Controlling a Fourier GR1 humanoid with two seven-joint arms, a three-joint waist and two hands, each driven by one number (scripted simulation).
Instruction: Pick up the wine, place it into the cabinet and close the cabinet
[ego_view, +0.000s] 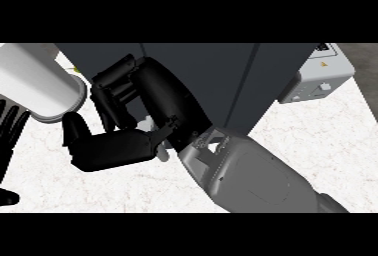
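At the far left edge, a few thin black fingers (13, 125) stand upright and straight, with a dark tip lower down at the edge; this looks like the robot's left hand at rest, though so little of it shows that I cannot be certain. Just right of them lies a large white cylinder with a pale grey rounded end (40, 87), tilted across the upper left corner above the white speckled stone counter (96, 190).

Next comes the right hand (122, 145), black and bulky, its thumb low on the left and its fingers curled upward in front of the dark grey cabinet (214, 75). A small white piece shows between the fingers and the palm. The hand appears empty, its fingers curled around nothing. The wine cannot be made out anywhere in this view.

The grey forearm (251, 180) runs from the hand down to the lower right, crossing the cabinet's lower corner. Beyond the cabinet's right side, a pale grey appliance with a round knob (317, 80) stands on the counter near the top right corner.
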